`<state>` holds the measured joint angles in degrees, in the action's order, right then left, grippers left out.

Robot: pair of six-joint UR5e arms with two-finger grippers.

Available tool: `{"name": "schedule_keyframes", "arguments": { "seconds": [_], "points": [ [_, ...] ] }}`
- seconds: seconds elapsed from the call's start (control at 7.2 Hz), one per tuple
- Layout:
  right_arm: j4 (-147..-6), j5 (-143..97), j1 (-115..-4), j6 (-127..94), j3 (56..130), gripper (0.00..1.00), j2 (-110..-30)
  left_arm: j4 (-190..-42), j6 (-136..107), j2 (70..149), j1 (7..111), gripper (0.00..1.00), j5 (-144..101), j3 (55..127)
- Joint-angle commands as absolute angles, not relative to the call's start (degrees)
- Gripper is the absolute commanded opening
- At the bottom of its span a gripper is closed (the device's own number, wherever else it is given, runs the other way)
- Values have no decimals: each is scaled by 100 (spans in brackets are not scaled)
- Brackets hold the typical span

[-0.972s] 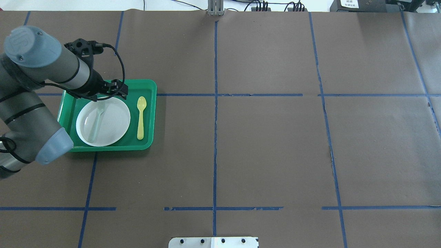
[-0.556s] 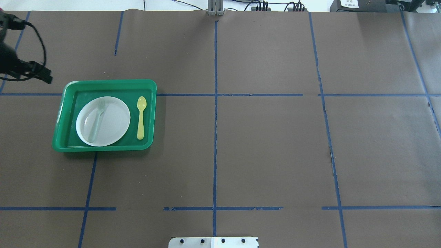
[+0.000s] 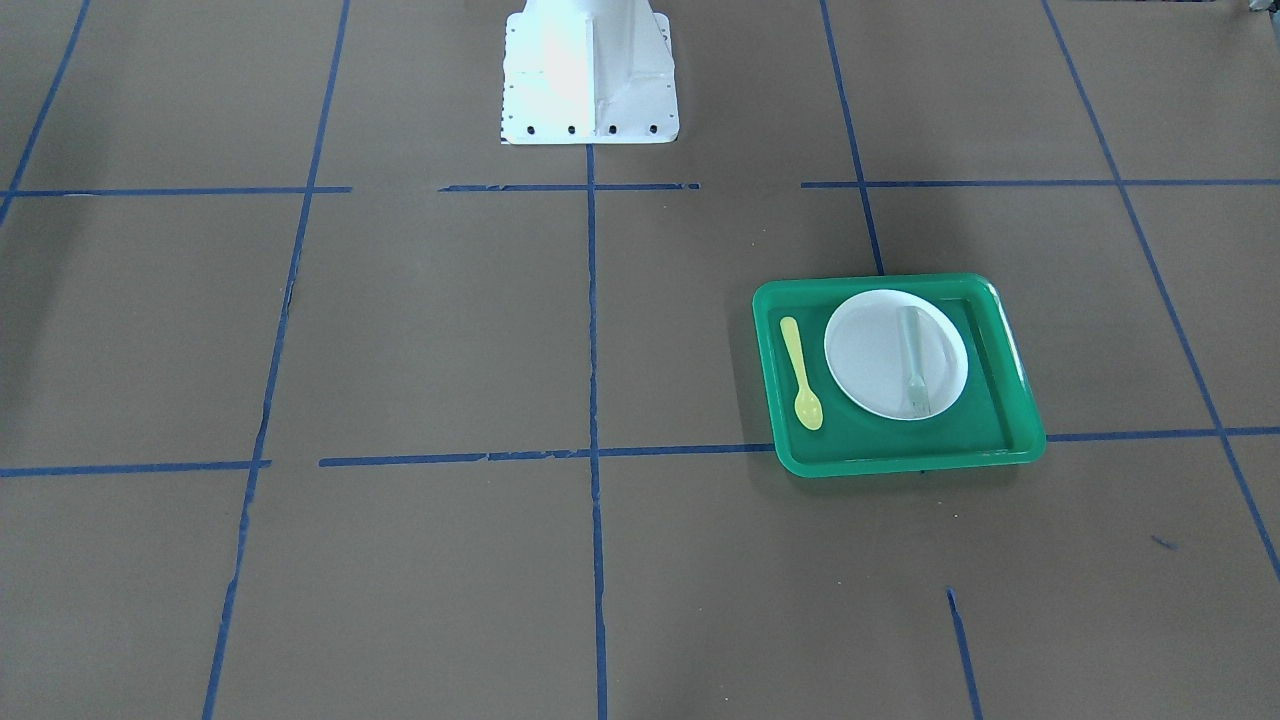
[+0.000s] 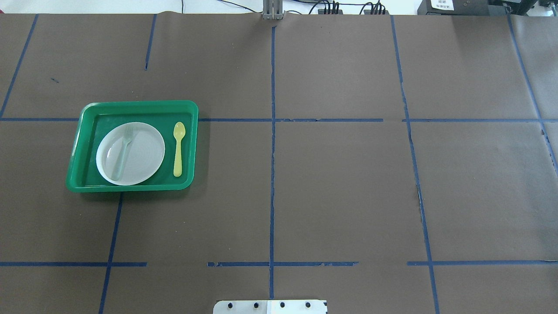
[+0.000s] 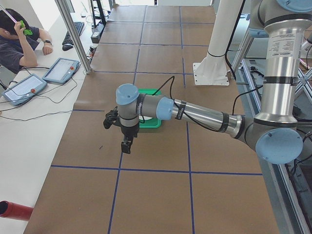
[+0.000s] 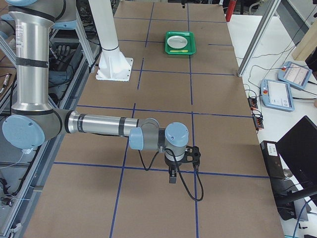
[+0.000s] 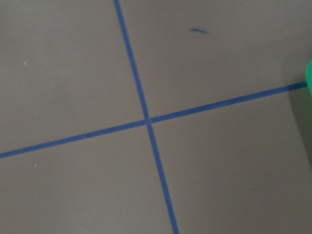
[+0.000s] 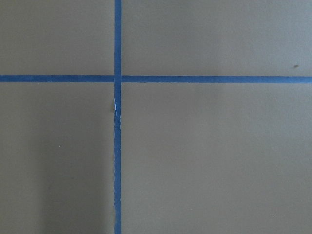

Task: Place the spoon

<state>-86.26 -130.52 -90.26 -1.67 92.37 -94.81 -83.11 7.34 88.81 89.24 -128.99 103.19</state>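
Note:
The yellow spoon point(image 4: 178, 148) lies flat in the green tray point(image 4: 130, 188), beside the white plate point(image 4: 146, 159), bowl toward the far side. It also shows in the front view point(image 3: 803, 375). A pale fork point(image 4: 122, 152) lies on the plate. Neither gripper shows in the overhead or front views. In the exterior left view my left gripper point(image 5: 126, 145) hangs over bare table beside the tray, holding nothing visible. In the exterior right view my right gripper point(image 6: 172, 177) hangs over the table far from the tray point(image 6: 180, 43). I cannot tell whether either is open or shut.
The table is covered in brown paper with blue tape lines. The robot's white base plate point(image 3: 590, 100) stands at the table's near middle edge. A corner of the tray point(image 7: 309, 73) shows at the right edge of the left wrist view.
My left arm, which was over the tray's far left corner, has swung away to the left and out of the overhead view. The spoon, fork and plate have not moved.

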Motion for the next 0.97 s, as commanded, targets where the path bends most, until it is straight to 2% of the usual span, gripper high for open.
{"name": "schedule_keyframes", "arguments": {
  "seconds": [0.0, 0.83],
  "points": [
    [-8622, -13052, -9026, -167, 9237, 100, -9475, -8209, 1639, 8509, 9439, 100, -13174, 10100],
    [-8622, -13052, -9026, -167, 9237, 100, -9483, -8262, 1600, 8358, 9492, 100, -13561, 10116]
  ]
}}
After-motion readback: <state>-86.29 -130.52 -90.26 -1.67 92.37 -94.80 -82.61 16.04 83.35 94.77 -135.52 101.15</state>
